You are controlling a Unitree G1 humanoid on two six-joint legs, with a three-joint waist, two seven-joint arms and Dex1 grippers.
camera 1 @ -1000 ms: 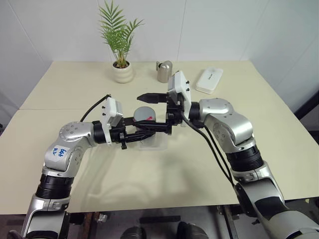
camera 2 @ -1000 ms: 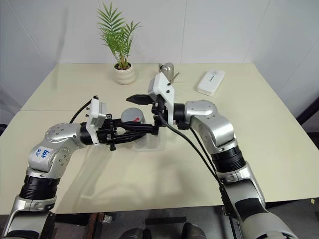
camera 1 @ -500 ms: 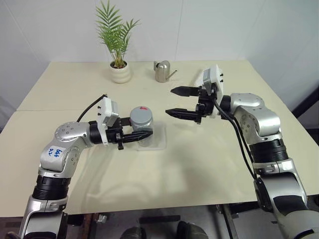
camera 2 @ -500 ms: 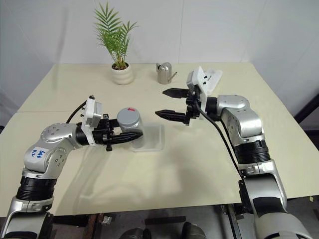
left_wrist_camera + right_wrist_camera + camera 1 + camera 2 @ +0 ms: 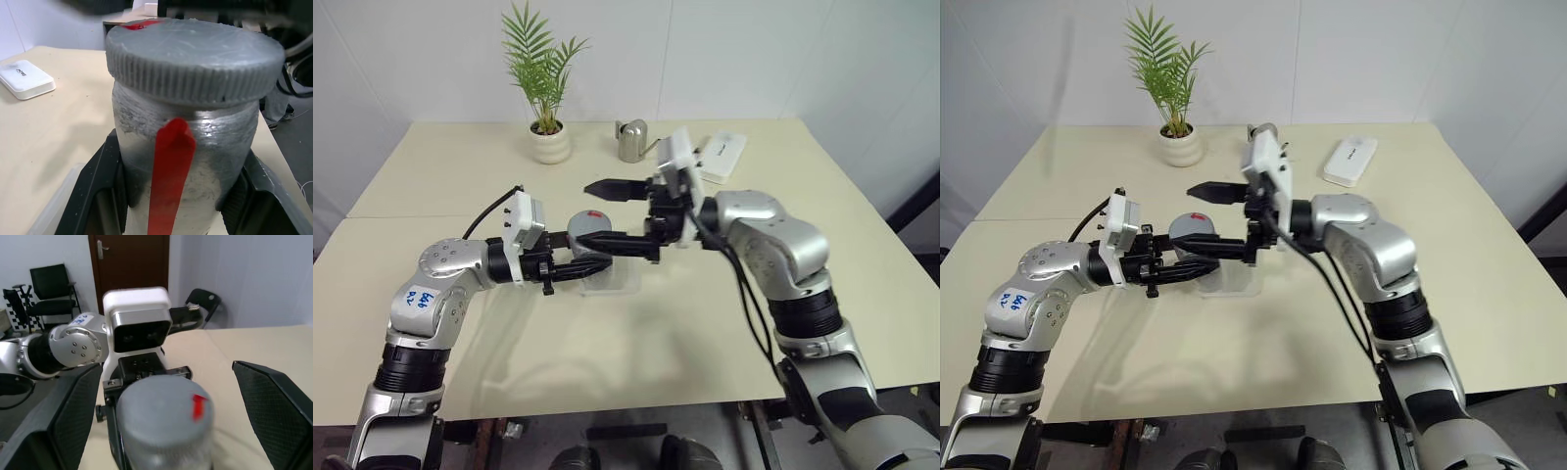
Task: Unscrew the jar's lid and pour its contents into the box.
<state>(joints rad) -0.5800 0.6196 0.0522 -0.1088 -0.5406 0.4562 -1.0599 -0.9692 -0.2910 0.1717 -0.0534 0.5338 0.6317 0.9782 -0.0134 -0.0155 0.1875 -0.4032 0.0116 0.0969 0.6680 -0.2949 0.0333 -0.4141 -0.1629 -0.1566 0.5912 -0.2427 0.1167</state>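
Observation:
The silvery-grey jar (image 5: 186, 147), with a red stripe down its side, is held upright in my left gripper (image 5: 590, 253), whose fingers (image 5: 95, 196) are shut on its body. The grey lid (image 5: 164, 406), with a red mark, sits on the jar. My right gripper (image 5: 584, 212) reaches in level from the right, open, with one finger on either side of the lid and not touching it. The clear box (image 5: 617, 282) lies on the table just below and beside the jar. The contents are hidden inside the jar.
At the back of the table stand a white plant pot (image 5: 552, 145) with a palm, a steel watering can (image 5: 631, 140) and a white oblong case (image 5: 722, 157). A seam (image 5: 401, 216) crosses the table's left part.
Half a second ago my right gripper was off to the right of the jar; it has swung back left and straddles the lid again, still open. The left gripper and jar have stayed put.

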